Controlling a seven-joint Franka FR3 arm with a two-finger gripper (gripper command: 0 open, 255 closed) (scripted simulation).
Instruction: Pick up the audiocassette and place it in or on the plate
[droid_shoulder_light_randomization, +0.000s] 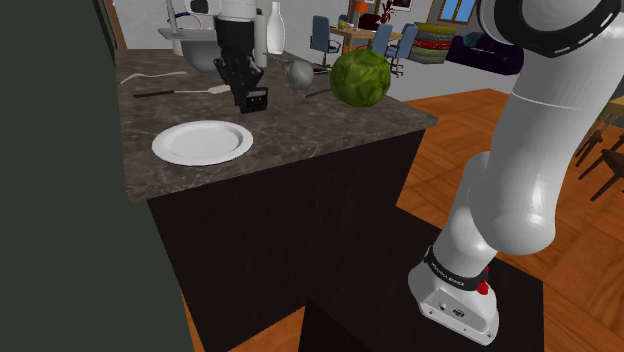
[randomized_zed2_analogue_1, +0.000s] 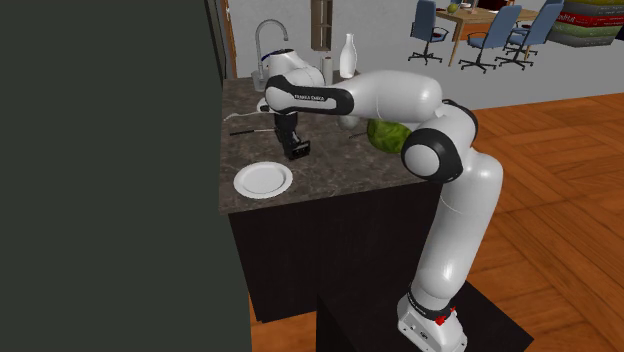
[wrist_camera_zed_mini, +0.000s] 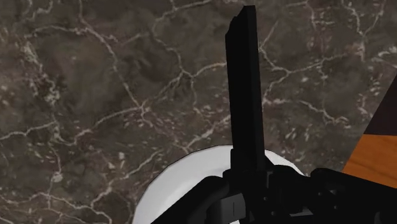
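Now the black gripper (droid_shoulder_light_randomization: 244, 90) is clamped on the black audiocassette (droid_shoulder_light_randomization: 253, 99), which hangs edge-down from the fingers over the dark marble counter (droid_shoulder_light_randomization: 330, 130). Whether its lower edge touches the stone I cannot tell. In the shoulder view the white plate (droid_shoulder_light_randomization: 202, 141) lies near, at about 8 o'clock from the audiocassette, and a mottled green ball (droid_shoulder_light_randomization: 361, 78) sits at 3 o'clock. In the wrist view the audiocassette (wrist_camera_zed_mini: 245, 95) shows as a narrow slab, with the plate (wrist_camera_zed_mini: 184, 178) beneath the fingers.

Green textured sphere (droid_shoulder_light_randomization: 361, 78), white bottle (droid_shoulder_light_randomization: 274, 28), dark marble counter (droid_shoulder_light_randomization: 310, 130), blue office chairs (droid_shoulder_light_randomization: 322, 36)
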